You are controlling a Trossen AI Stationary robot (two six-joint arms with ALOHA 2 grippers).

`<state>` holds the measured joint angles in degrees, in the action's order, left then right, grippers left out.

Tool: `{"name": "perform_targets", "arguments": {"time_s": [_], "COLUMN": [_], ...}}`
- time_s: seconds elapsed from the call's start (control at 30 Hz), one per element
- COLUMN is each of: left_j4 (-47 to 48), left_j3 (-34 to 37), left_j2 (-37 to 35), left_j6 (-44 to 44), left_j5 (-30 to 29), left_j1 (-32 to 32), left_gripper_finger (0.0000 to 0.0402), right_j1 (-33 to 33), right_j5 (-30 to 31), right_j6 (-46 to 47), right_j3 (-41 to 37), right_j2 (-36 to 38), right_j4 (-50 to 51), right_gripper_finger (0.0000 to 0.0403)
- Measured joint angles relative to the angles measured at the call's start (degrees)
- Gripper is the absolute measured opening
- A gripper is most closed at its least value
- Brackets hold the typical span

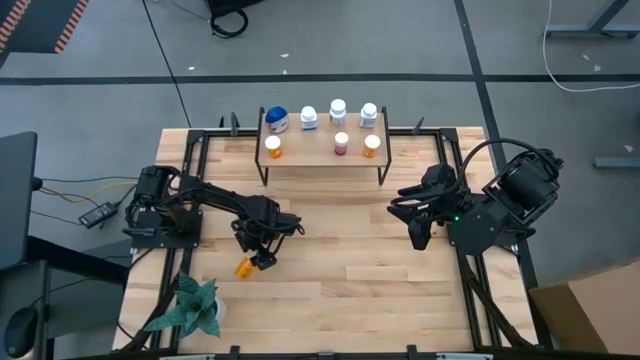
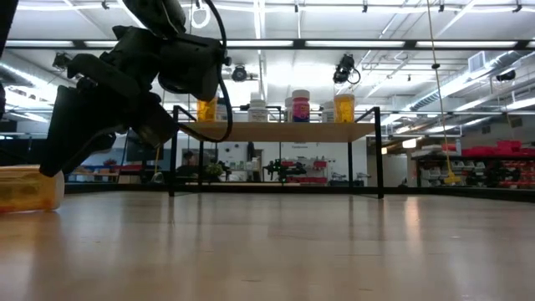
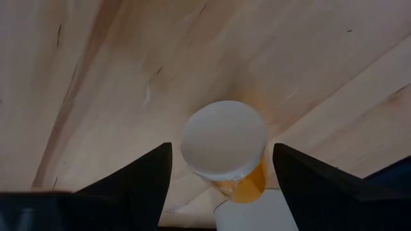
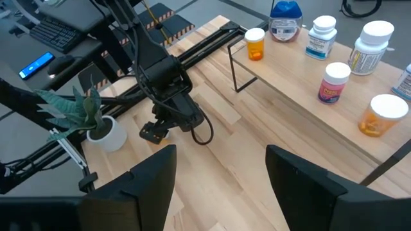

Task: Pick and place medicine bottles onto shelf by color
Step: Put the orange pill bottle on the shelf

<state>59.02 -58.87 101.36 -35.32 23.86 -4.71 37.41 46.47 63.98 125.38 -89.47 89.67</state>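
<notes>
An orange bottle with a white cap (image 1: 244,267) lies on its side on the table, near the front left; it also shows in the low view (image 2: 25,188). My left gripper (image 1: 259,260) is open just over it. Its fingers stand on either side of the white cap (image 3: 223,138) and do not touch it. The shelf (image 1: 322,150) stands at the far middle of the table. On it are a blue-lidded bottle (image 1: 277,119), three white bottles, two orange bottles (image 1: 273,147) and a pink one (image 1: 341,143). My right gripper (image 1: 415,222) waits open and empty at the right.
A green plant in a white pot (image 1: 192,307) stands at the near left corner, close to the lying bottle. Black frame rails (image 1: 190,180) run along the table's sides. Bare wood (image 1: 340,260) lies between the two arms and in front of the shelf.
</notes>
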Motion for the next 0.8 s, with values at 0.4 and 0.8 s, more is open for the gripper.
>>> {"name": "perform_targets", "arguments": {"time_s": [0.4, 0.8], "left_j4": [-1.59, 0.33], "left_j3": [0.0, 0.0], "left_j2": [0.0, -0.02], "left_j6": [0.0, -2.52], "left_j5": [-0.67, -3.51], "left_j1": [-0.02, -0.67], "left_gripper_finger": [0.0256, 0.0259], "right_j1": [0.0, 0.0], "right_j5": [0.01, 0.01], "right_j6": [0.01, 0.05], "right_j3": [0.0, 0.0], "right_j2": [0.0, 0.0], "right_j4": [0.0, 0.0], "right_gripper_finger": [0.0247, 0.0247]}}
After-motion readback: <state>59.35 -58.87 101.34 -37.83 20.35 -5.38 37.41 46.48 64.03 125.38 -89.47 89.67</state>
